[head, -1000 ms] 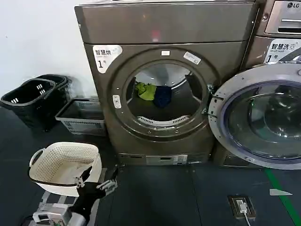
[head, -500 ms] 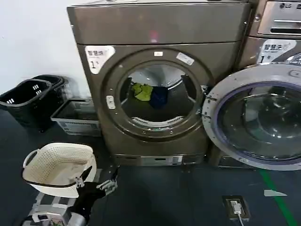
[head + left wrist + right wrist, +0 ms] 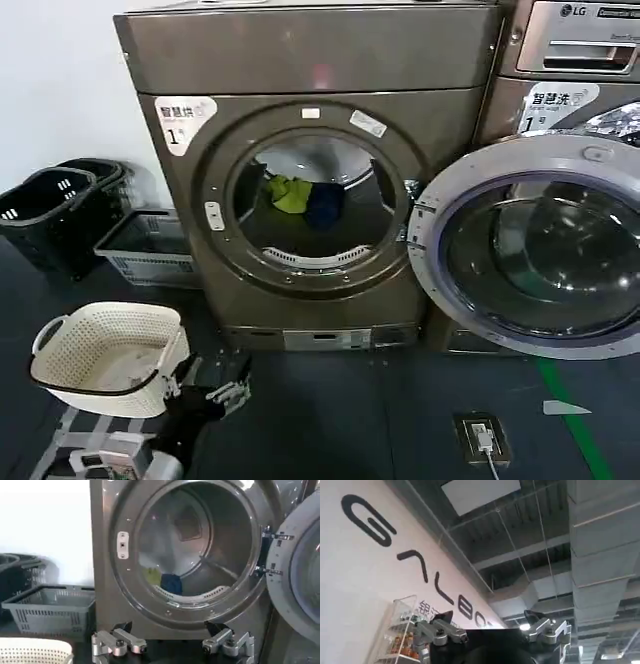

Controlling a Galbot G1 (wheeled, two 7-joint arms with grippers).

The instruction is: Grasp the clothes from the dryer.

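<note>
**Two soft little clothes wait at the back of the dryer**

The dryer [image 3: 310,190] is the landmark here. Its round door [image 3: 530,245] hangs wide open just beside the hole, on the robot's right. Inside the drum, low down and toward the back, lie the clothes: a yellow-green piece [image 3: 289,193] and a dark blue piece [image 3: 325,205]. They touch each other, the yellow-green one nearer the left rim of the hole. Both are much smaller than the hole.

These clothes look soft, floppy and light. They will bend and sag when lifted, and they should not break or slip much. A good place to pinch is a raised fold on top of the pile, where the cloth bunches up. Grabbing low near the drum floor could scrape the metal. One pinch may pick up only one piece, or drag the other along.

The left claw [image 3: 207,385] is low down in front of the dryer, well below the hole and near the floor. It is beside a white basket [image 3: 100,345]. It points at the dryer and its fingers [image 3: 119,642] are spread wide apart, holding nothing. It must rise and reach in.

The right claw [image 3: 492,630] points up at the ceiling, away from the dryer. Its fingers are spread apart and empty too.
</note>
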